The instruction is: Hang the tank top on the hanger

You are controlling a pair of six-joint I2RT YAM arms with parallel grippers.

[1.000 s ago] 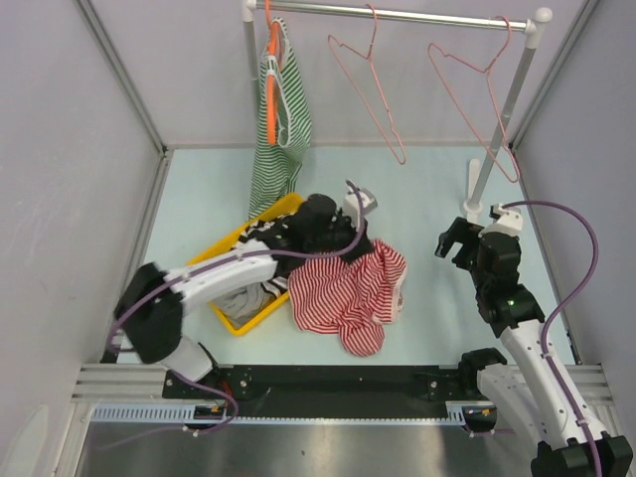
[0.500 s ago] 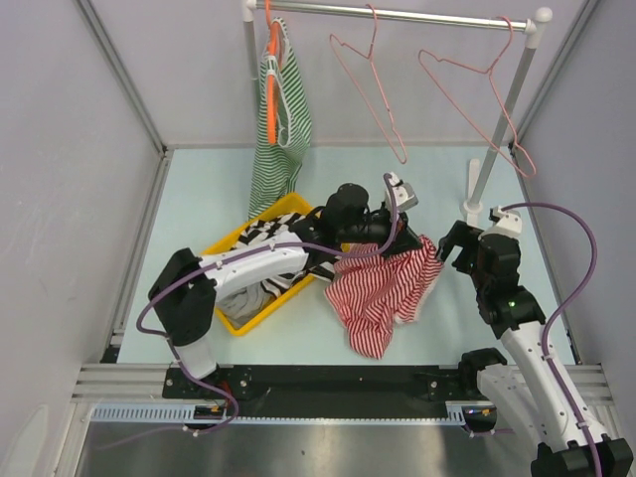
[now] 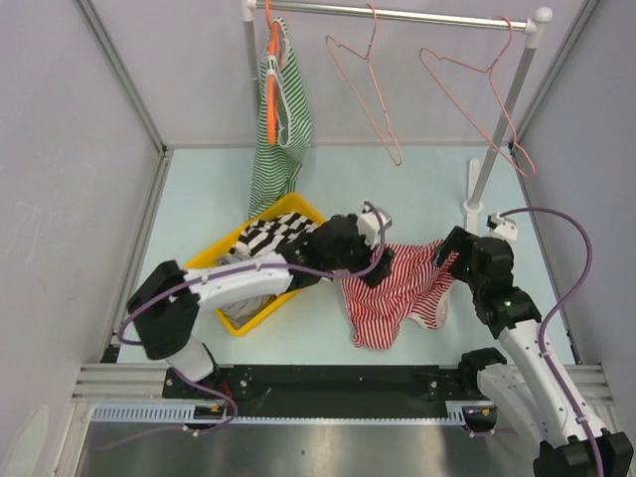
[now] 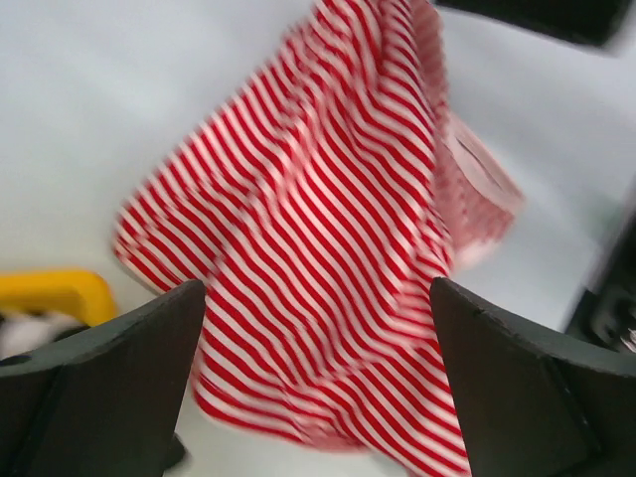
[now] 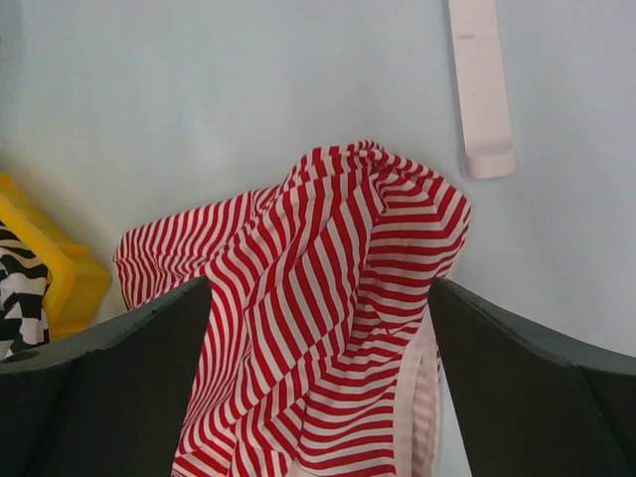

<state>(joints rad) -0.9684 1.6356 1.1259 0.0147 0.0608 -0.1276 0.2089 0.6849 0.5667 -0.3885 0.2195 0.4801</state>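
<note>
The right hand [image 3: 449,250] is wide open. It sits at the right edge of the tank top [image 3: 397,293]. Its own camera shows the red and white cloth bunched up between its two fingers [image 5: 109,378]. I cannot tell if they touch the cloth.

The left hand [image 3: 370,266] is wide open too. It is over the left side of the tank top and holds nothing.

The tank top lies crumpled on the pale blue counter [image 3: 199,199], between the two hands.

Just left of it is a yellow bin [image 3: 263,313]. A black-and-white striped garment [image 3: 273,237] lies in the far end of the bin.

At the back is a metal rail [image 3: 417,15]. A green-and-white striped top [image 3: 278,149] hangs at its left end on an orange hanger [image 3: 271,99]. The middle pink hanger [image 3: 362,99] and the right pink hanger [image 3: 457,99] hang from the rail too, well apart from the tank top.
</note>
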